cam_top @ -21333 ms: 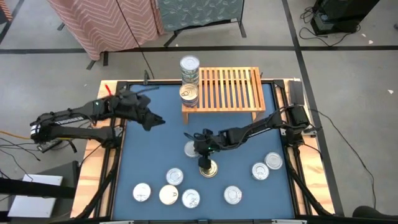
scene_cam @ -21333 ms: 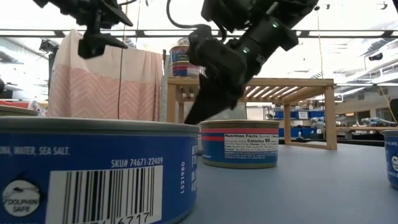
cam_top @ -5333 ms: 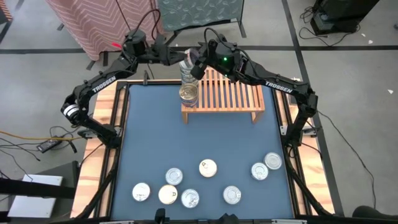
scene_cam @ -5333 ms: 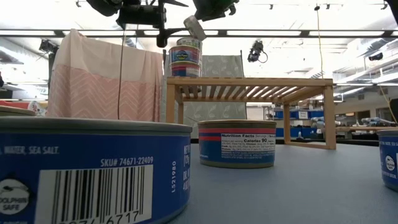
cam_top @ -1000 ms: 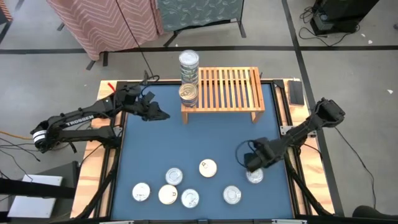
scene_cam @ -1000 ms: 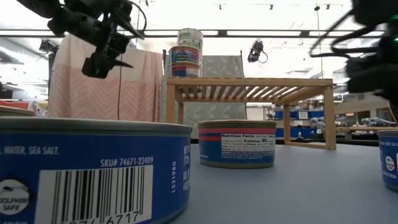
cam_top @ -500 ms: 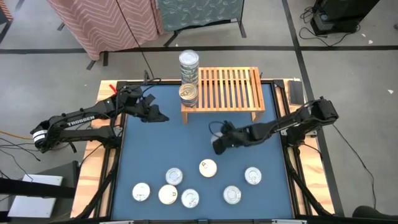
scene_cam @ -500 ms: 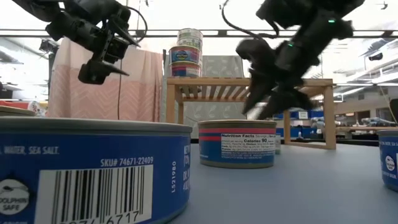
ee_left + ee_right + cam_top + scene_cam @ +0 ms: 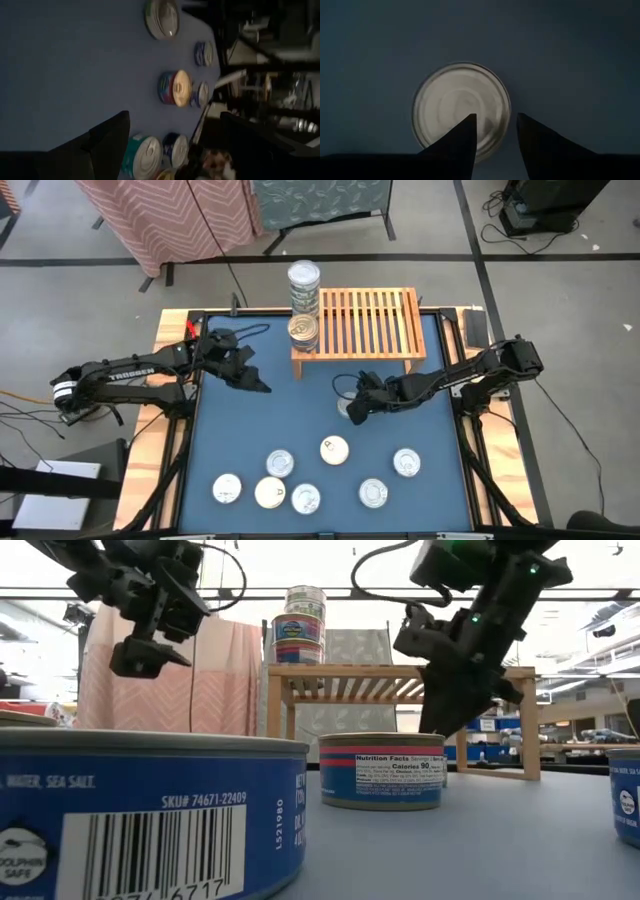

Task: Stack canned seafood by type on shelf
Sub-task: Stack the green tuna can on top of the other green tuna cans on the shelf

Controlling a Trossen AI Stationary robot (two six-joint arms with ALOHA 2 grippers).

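High view | right gripper [image 9: 352, 408] part-open, empty, above silver tin [image 9: 461, 108] mid-desk, near of shelf [image 9: 364, 323] | left gripper [image 9: 252, 382] wide open, empty, left | tin rigid, light, slick: grip across rim.

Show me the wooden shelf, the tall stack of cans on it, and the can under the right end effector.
Shelf [image 9: 375, 320]: high view, slatted top.
Tall stack of cans [image 9: 303, 277]: high view, top lid.
Can under the right end effector [image 9: 457, 105]: right wrist view, silver lid.
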